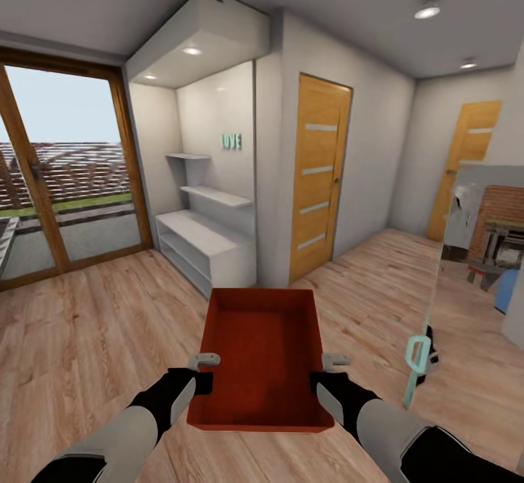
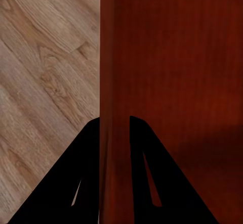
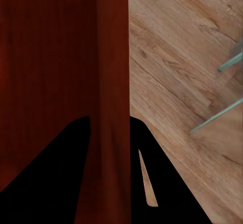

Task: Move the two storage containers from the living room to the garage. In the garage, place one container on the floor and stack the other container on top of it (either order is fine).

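Both arms carrying red bin (image 1: 262, 356) level above wood floor (image 1: 87, 337), one grip per long side for balance. Left gripper (image 2: 115, 128) pinching left wall; right gripper (image 3: 109, 128) pinching right wall. Wooden door (image 1: 319, 174) facing ahead.
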`<state>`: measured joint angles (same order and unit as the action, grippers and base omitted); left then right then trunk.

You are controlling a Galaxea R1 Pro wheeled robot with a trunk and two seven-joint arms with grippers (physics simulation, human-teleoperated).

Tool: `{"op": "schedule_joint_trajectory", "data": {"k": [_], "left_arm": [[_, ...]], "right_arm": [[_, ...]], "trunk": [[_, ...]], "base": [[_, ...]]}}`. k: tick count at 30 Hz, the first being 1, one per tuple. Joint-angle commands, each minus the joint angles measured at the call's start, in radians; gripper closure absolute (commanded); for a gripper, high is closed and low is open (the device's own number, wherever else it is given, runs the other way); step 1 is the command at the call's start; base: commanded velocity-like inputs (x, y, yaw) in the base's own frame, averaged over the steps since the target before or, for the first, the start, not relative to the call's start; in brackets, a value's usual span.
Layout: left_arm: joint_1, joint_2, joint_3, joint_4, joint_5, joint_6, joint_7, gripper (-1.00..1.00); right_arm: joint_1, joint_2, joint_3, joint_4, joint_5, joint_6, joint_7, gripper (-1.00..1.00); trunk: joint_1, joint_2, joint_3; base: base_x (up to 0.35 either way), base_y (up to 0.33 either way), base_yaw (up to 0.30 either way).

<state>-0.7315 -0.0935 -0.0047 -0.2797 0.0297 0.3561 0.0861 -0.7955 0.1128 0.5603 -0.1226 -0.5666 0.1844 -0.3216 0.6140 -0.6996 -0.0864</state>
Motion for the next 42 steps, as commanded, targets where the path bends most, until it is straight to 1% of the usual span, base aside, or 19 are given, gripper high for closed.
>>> {"op": "schedule_joint_trajectory", "data": {"k": [1, 42], "left_arm": [[0.000, -0.006, 0.008, 0.001, -0.017, 0.007, 0.011, 1.00], [0.000, -0.006, 0.008, 0.001, -0.016, 0.007, 0.011, 1.00]], "right_arm": [[-0.001, 0.001, 0.016, -0.003, 0.025, 0.007, -0.008, 1.00], [-0.001, 0.001, 0.016, -0.003, 0.025, 0.007, -0.008, 1.00]], "trunk": [[0.001, -0.001, -0.002], [0.001, -0.001, -0.002]], "base": [[0.321, 0.000, 0.001], [0.322, 0.000, 0.000]]}}
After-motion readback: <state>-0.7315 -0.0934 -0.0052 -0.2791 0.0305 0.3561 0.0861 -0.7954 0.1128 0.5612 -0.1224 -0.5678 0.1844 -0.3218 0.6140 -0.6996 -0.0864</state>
